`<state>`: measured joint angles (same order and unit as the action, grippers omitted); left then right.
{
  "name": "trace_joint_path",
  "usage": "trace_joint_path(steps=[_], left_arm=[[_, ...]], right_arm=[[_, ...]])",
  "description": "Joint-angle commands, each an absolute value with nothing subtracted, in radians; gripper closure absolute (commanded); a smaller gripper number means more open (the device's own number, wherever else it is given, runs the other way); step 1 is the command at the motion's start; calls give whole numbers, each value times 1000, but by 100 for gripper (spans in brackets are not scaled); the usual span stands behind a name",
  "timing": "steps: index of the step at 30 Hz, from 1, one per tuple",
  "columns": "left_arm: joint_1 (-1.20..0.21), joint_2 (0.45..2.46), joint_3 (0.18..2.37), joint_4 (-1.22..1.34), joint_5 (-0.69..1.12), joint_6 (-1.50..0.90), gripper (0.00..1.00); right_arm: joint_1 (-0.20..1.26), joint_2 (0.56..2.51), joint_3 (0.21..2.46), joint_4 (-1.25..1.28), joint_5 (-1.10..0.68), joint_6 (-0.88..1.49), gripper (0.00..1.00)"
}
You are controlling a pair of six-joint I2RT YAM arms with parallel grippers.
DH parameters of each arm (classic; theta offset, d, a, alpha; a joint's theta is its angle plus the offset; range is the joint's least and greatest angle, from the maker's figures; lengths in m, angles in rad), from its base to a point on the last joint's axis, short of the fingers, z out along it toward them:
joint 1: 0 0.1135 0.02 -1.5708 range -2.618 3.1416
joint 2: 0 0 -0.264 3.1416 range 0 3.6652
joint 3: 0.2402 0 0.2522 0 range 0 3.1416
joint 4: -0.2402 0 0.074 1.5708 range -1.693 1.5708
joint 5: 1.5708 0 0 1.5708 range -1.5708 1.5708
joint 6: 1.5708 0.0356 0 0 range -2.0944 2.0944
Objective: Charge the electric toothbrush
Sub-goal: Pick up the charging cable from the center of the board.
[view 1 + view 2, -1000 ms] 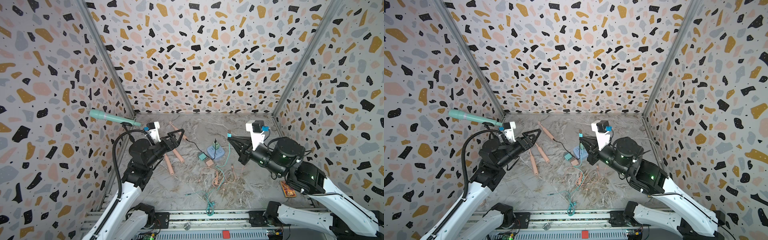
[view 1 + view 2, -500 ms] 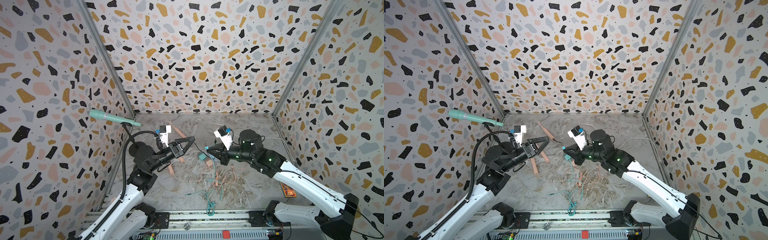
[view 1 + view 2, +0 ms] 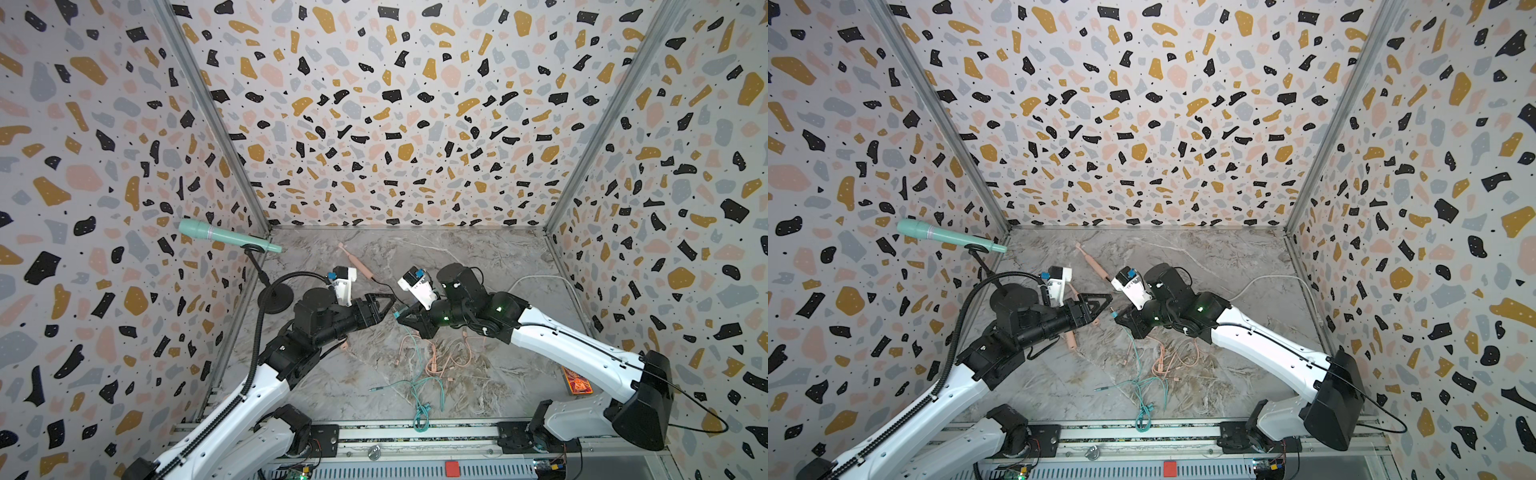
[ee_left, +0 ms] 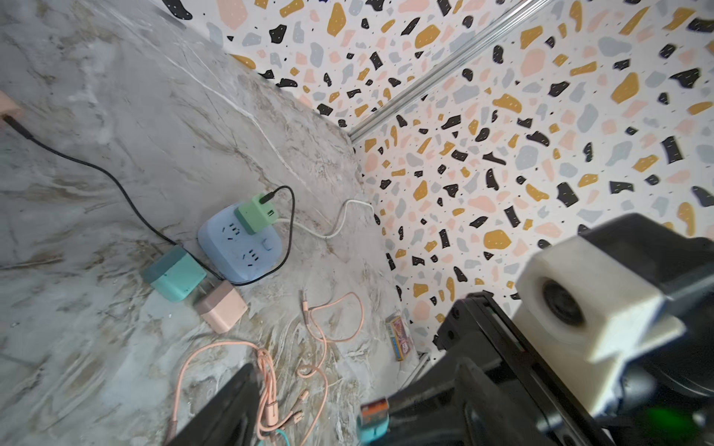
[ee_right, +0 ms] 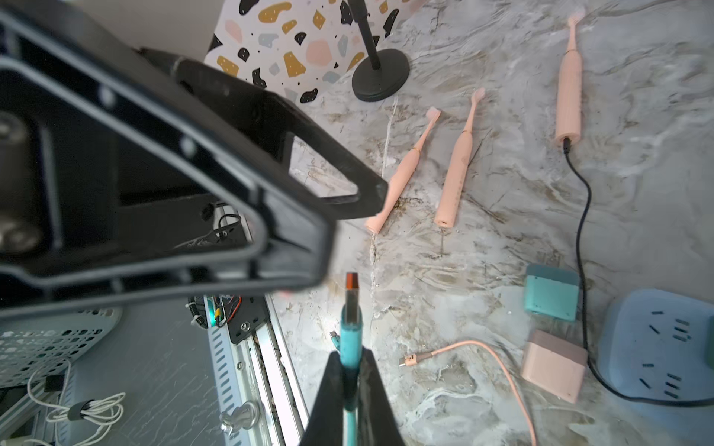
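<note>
R gripper [image 5: 351,353] clamps teal USB plug [image 5: 351,330]; L gripper [image 3: 388,307], fingers apart, faces it above 2 toothbrushes [image 5: 456,181].

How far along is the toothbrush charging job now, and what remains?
Done: one pink toothbrush already has a black cable in its base, running to the green adapter on the power strip.
In hand: the right gripper pinches the teal cable's USB plug and holds it out to the open left gripper.
Left: two toothbrushes lie uncabled; the teal adapter lies loose beside the strip.
</note>
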<state>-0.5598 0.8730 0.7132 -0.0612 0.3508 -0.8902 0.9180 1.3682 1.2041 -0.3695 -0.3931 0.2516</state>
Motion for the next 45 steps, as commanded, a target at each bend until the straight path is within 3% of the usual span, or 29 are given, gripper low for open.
trace_joint_path(steps=[1, 17, 32, 45], left_arm=[[-582, 905, 744, -75, 308, -850, 30], [-629, 972, 789, -155, 254, -818, 55], [-653, 984, 790, -148, 241, -853, 67], [-653, 969, 795, -128, 228, -940, 65]], right_arm=[[936, 1365, 1249, -387, -366, 235, 100], [961, 1399, 1254, -383, -312, 237, 100], [966, 1390, 1223, -322, -258, 269, 100], [975, 1404, 1224, -336, -241, 259, 100]])
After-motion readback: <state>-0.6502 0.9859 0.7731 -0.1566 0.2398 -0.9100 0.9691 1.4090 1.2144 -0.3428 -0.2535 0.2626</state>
